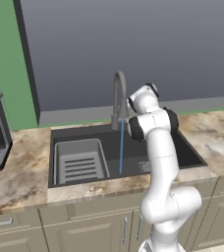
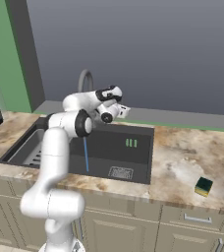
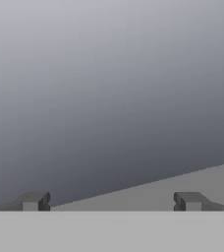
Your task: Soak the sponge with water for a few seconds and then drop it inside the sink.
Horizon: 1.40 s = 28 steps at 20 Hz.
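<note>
Right base view, largest first: grey wall behind, then the marbled counter, then the sink sunk into it. Arm rises in front of the sink and bends over the basin, hand up near the faucet and facing the back wall.

Water runs: a thin blue stream falls straight from the faucet spout to the sink floor, landing left of the drain grate. Left base view shows the same stream just right of the slotted rack insert.

Gripper in hand view: jaws stand wide apart, nothing between them, only wall and ledge ahead.

Sponge lies on the counter well to the right of the sink, near the front edge, dark side up over yellow. It is well apart from the gripper and untouched.

Judgement on progress: tap appears on, so the water part is ready. Everything with the sponge is left: reach right of the sink, grasp it, carry it under the stream, hold it there briefly, release over the basin. Early stage.
</note>
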### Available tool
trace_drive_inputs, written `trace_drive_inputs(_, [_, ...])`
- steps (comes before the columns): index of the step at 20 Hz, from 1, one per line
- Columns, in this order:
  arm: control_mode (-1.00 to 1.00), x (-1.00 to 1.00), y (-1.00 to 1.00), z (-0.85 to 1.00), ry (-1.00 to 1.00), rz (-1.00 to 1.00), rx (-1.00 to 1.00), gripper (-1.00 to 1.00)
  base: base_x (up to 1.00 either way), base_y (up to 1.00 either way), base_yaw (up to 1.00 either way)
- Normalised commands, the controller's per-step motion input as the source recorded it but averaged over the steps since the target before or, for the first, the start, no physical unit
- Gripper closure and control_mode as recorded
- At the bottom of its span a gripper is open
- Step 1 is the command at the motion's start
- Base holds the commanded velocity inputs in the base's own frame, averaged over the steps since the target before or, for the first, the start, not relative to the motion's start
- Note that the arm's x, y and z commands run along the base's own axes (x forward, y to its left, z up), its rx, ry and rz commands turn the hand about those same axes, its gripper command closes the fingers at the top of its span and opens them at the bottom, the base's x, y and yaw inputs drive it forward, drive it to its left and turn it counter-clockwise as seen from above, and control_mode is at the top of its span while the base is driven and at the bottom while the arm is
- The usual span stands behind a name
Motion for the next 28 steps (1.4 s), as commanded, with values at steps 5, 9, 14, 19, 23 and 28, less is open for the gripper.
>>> trace_drive_inputs(5, [-1.00,-0.15,-0.26,0.27,0.08,-0.05,0.15,-1.00,0.00,0.00,0.00])
trace_drive_inputs(9, [-1.00,-0.32,-0.47,0.12,0.07,-0.02,0.17,-1.00,0.00,0.00,0.00])
trace_drive_inputs(14, [-1.00,-0.30,-0.60,0.00,0.04,0.00,0.13,-1.00,0.00,0.00,0.00])
trace_drive_inputs(19, [-1.00,-0.22,-0.55,0.18,0.06,0.00,0.12,-1.00,0.00,0.00,0.00])
trace_drive_inputs(23, [-1.00,-0.14,-0.51,0.35,0.11,0.00,0.13,-1.00,0.00,0.00,0.00])
trace_drive_inputs(28, [-1.00,-0.26,-0.46,0.45,0.16,0.00,0.16,-1.00,0.00,0.00,0.00])
